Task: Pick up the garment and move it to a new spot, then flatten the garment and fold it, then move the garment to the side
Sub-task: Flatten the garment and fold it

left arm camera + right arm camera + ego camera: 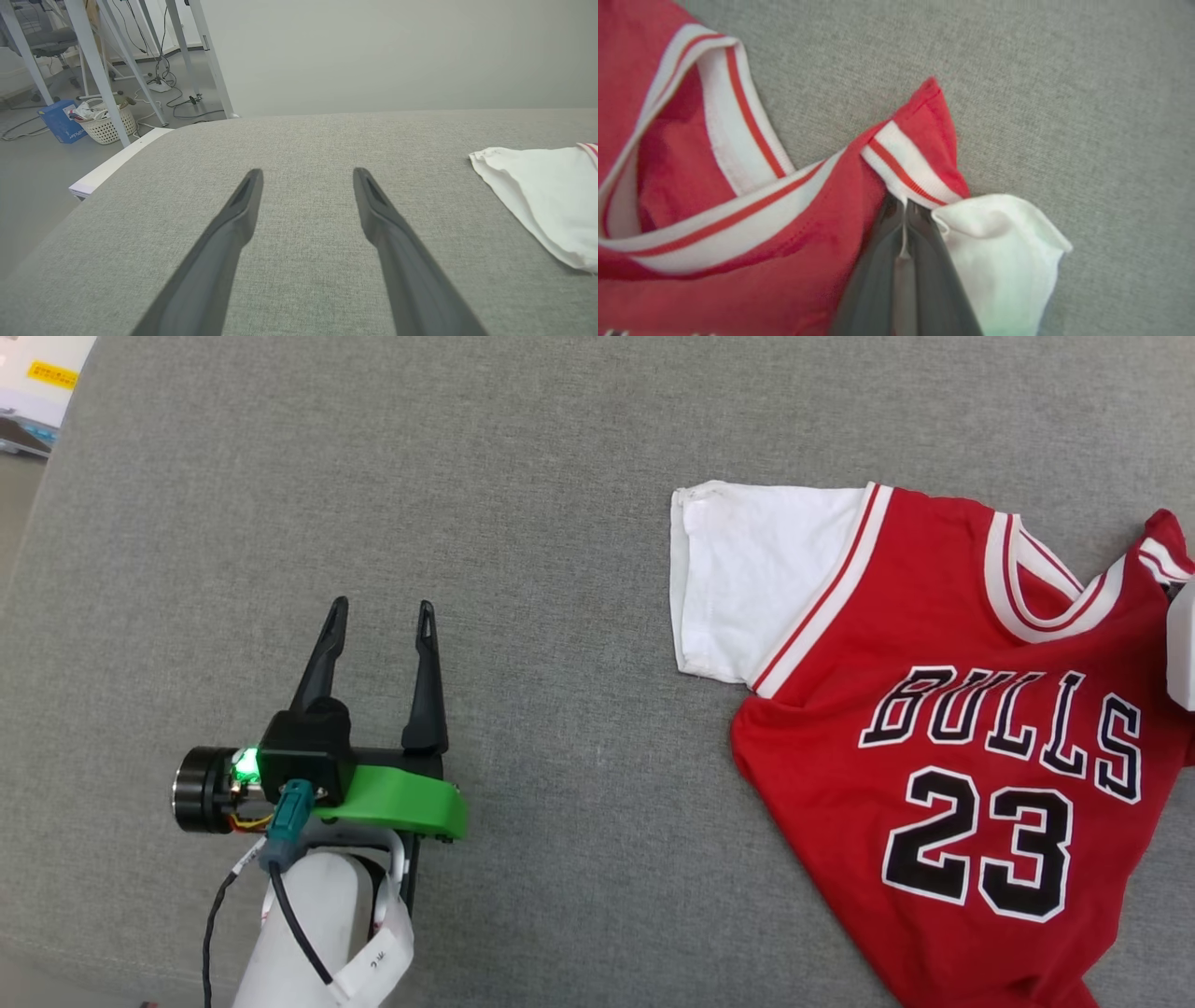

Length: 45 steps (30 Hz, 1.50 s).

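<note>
The garment [943,691], a red jersey with white sleeves, striped collar, black "BULLS" lettering and number 23, lies face up on the right of the grey surface. One white sleeve [542,196] spreads flat toward the left. My right gripper [903,207] is shut on the garment [738,224] at the striped shoulder trim beside the bunched other white sleeve [1008,252]. Far to the left of the jersey, my left gripper [383,616] hovers over bare fabric, open and holding nothing; its fingers [243,200] point at the surface's far edge.
The grey padded surface [467,523] stretches wide between my left gripper and the jersey. Beyond its left edge are the floor, white table legs [98,70], a white basket [105,123], a blue box [60,121] and cables. A pale forearm [1181,653] shows at the right edge.
</note>
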### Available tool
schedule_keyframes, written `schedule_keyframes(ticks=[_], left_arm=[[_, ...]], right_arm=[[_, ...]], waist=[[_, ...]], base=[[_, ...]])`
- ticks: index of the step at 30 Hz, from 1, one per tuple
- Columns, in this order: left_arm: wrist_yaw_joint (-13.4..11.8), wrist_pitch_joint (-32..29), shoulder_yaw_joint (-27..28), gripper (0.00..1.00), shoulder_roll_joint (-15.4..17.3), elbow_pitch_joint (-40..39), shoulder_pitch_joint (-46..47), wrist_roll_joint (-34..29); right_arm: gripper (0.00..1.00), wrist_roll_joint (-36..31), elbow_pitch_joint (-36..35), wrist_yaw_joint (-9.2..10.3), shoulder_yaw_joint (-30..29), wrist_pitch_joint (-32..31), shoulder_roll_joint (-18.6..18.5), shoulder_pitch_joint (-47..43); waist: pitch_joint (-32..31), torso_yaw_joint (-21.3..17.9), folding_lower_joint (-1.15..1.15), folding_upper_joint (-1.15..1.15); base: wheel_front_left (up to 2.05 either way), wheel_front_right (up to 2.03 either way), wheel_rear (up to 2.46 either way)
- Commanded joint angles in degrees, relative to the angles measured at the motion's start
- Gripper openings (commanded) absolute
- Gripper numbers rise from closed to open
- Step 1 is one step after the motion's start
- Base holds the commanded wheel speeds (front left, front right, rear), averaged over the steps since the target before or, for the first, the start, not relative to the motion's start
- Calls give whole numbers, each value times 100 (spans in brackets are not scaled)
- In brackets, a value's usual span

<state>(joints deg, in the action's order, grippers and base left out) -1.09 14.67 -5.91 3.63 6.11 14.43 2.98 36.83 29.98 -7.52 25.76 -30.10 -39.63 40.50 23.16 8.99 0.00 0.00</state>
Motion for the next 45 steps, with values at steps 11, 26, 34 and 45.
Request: schedule_keyframes(ticks=[11,26,34,45], left_arm=[[175,33,323,100,366,57,242,28],[852,-1231,-733,100,1273,1480,2729,670],[856,-3446,-2735,100,1765,1970,4240,2595],[857,-5273,-4365,100,1952,2723,5290,4283]], right_arm=[[100,-4,-24,3,-90,2308,17,-264],[100,-1152,-2158,3,-1835,3188,1105,-2115],[100,-1606,-3253,3,-2194,2779,1854,-2986],[100,-1718,-3691,3,-2076,2749,2166,-3039]], waist=[[-610,-570,0,0],[-820,-1235,0,0],[-525,-1437,0,0],[41,-1809,0,0]], base=[[0,0,0],[0,0,0],[0,0,0],[0,0,0]])
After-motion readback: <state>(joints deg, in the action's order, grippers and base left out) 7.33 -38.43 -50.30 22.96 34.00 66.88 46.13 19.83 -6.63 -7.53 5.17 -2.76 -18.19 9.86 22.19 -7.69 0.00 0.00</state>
